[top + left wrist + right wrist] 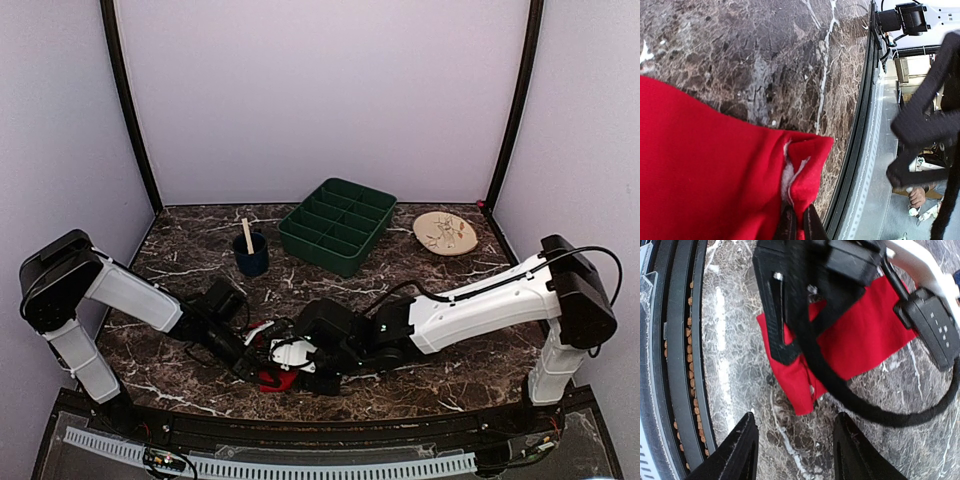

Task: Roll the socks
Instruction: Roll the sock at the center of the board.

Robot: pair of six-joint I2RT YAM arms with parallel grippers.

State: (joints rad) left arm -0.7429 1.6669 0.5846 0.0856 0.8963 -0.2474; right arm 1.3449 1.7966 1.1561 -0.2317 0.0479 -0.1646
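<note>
Progress early: red sock [278,381] lies mostly flat, lower centre of overhead view. Left gripper [798,217] pinches its folded corner; right gripper [794,424] half-open, empty, beside it. Teal sock unseen.

Pale lilac walls [320,100] with black corner posts [128,110] around a dark marble table [200,250] — white-veined, evenly lit
</note>
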